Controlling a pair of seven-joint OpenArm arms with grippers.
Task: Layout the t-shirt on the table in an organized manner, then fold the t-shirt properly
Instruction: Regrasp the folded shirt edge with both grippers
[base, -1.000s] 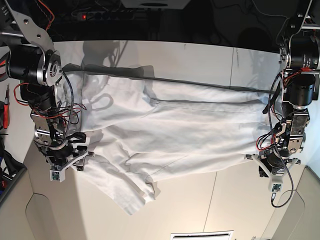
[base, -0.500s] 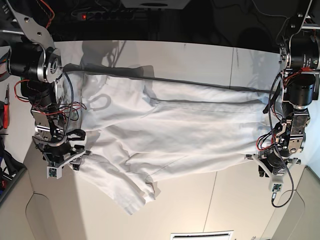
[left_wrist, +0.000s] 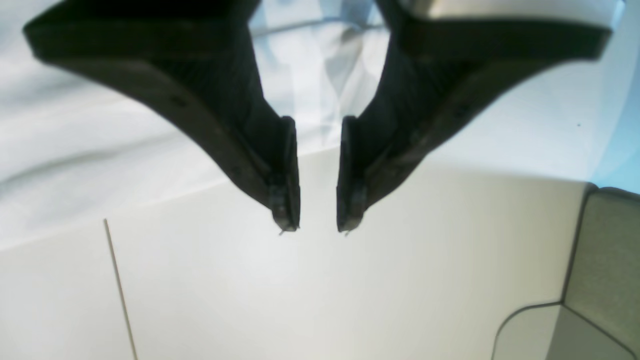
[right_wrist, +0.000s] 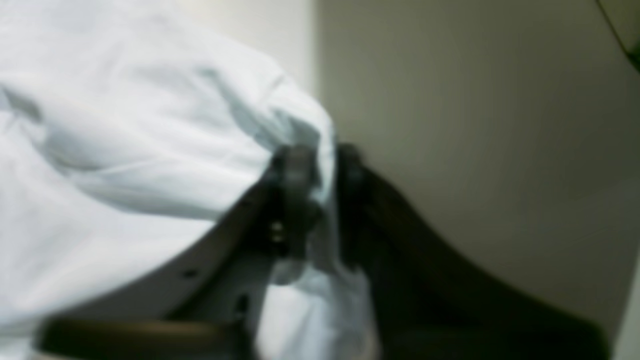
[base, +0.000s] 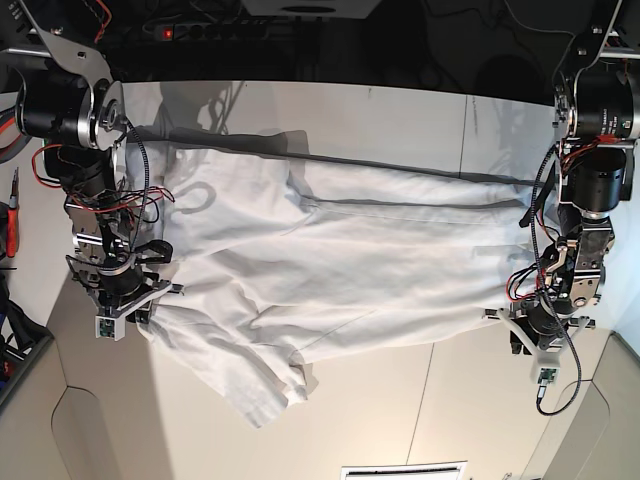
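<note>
The white t-shirt (base: 330, 250) lies spread lengthwise across the table (base: 400, 115), wrinkled, with one sleeve folded out toward the front edge. At its left end my right gripper (base: 155, 300) is shut on a bunched fold of the cloth. The right wrist view shows that fold of the t-shirt (right_wrist: 125, 150) pinched in the right gripper (right_wrist: 320, 170). My left gripper (base: 507, 328) sits just off the shirt's right end. In the left wrist view the left gripper (left_wrist: 317, 227) stands open by a narrow gap over the bare table (left_wrist: 300, 290), with the t-shirt (left_wrist: 75, 135) edge behind it.
A thin dark seam (left_wrist: 120, 290) runs across the tabletop. A grey rounded cut-out corner (left_wrist: 605, 260) lies to the right of the left gripper. Red-handled tools (base: 10, 215) hang at the far left, and cables and a power strip (base: 200, 30) sit behind the table.
My right gripper has shifted a little toward the table's edge and closed on the shirt's left end, drawing that cloth with it. The left arm has barely moved.
</note>
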